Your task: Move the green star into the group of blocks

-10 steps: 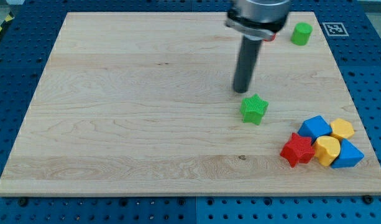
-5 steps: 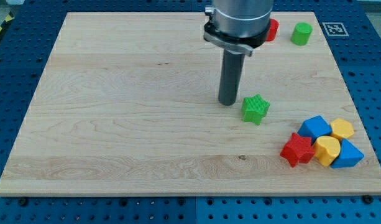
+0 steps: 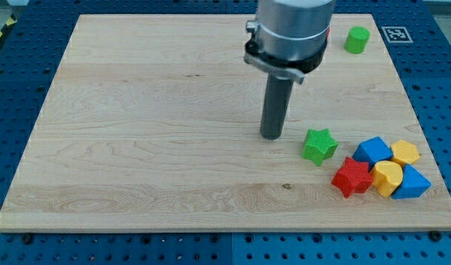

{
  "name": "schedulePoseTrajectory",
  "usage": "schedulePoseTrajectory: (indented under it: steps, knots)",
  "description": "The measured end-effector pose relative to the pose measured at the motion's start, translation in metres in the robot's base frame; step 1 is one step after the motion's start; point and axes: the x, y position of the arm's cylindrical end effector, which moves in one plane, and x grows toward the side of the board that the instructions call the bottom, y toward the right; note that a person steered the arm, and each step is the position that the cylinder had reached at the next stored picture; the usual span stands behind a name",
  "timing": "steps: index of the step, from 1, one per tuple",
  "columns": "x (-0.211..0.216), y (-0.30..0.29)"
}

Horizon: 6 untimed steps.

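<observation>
The green star [image 3: 318, 145] lies on the wooden board [image 3: 137, 132] at the view's lower right. It sits just left of and above the group: a red star [image 3: 352, 177], a blue block [image 3: 373, 150], two yellow blocks [image 3: 405, 153] [image 3: 388, 177] and a blue block [image 3: 412, 185]. The star is a small gap from the red star and the upper blue block. My tip [image 3: 271, 135] rests on the board to the star's left and slightly above it, apart from it.
A green cylinder [image 3: 356, 40] stands at the view's top right. A black-and-white marker tag [image 3: 396, 34] is at the board's top right corner. A blue pegboard table [image 3: 438, 88] surrounds the board.
The green star has slid toward the view's lower right, closer to the group. My tip went left, then down and slightly right. The red block at the top is now hidden behind the arm.
</observation>
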Motion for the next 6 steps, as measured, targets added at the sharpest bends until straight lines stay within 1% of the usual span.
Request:
schedulePoseTrajectory:
  steps: [1,2,3,4,5,6]
  knots:
    - [0.024,0.013]
    - [0.03,0.052]
    - [0.03,0.052]
    - [0.02,0.02]
    - [-0.003,0.013]
    - [-0.009,0.027]
